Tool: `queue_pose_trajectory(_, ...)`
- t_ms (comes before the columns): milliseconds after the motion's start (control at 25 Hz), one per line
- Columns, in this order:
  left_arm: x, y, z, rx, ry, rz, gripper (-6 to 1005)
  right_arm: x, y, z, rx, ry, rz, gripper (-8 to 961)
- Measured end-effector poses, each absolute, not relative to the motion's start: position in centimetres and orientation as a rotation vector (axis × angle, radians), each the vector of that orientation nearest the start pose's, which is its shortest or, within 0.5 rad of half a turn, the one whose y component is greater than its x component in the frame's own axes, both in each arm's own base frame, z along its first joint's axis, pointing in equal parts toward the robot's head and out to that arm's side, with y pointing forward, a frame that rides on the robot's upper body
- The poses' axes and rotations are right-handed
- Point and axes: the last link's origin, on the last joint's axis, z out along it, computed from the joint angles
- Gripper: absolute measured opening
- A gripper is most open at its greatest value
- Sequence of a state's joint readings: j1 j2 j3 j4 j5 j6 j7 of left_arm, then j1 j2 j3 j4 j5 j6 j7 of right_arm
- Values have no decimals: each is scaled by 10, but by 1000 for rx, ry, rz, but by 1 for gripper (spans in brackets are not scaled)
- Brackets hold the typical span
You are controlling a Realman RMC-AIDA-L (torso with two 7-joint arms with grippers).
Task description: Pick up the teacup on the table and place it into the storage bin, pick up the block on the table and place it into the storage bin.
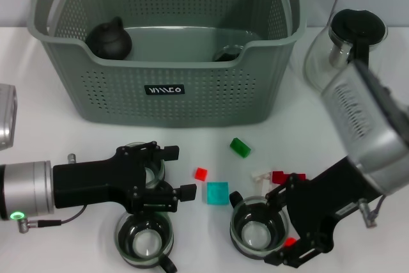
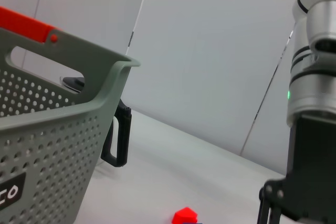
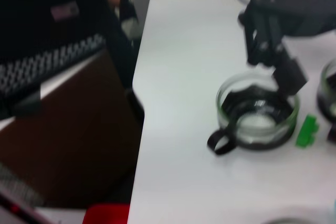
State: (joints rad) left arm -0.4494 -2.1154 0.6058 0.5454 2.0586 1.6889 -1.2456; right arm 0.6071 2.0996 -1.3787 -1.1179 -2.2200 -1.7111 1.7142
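- On tabletop (image 1: 57,132), 12 o'clock: storage bin (image 1: 166,87).
- Left hand (image 1: 176,172), 7 o'clock, fingers spread, held above two teacups.
- Right hand (image 1: 281,228), 5 o'clock, fingers apart at another teacup (image 1: 259,227).
- Teal block (image 1: 216,192) between them.

Head view evenly lit from overhead; white worktop (image 1: 77,139) bright, near washed out. Soft short shadows cast under storage bin (image 1: 169,43) and beneath glass teacup (image 1: 259,228). Glare seen on glass pot (image 1: 345,46). Silver arm housing at right edge blurred. Left wrist view clear, pale wall flatly lit. Right wrist view soft throughout, green block (image 3: 307,131) smeared, dark zone underexposed.
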Motion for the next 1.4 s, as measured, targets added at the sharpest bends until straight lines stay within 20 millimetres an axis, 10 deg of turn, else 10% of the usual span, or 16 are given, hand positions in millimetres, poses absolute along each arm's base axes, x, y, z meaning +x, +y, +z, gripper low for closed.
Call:
queue_pose_trajectory(720, -280, 277, -29, -2766, -700, -860, 933, 171, 303, -100, -3249, -87, -579, 618)
queue_pose_trajectory(1400, -283, 274, -30, -2758, -714, -856, 933, 171, 301, -89, -3267, -45, -560, 164)
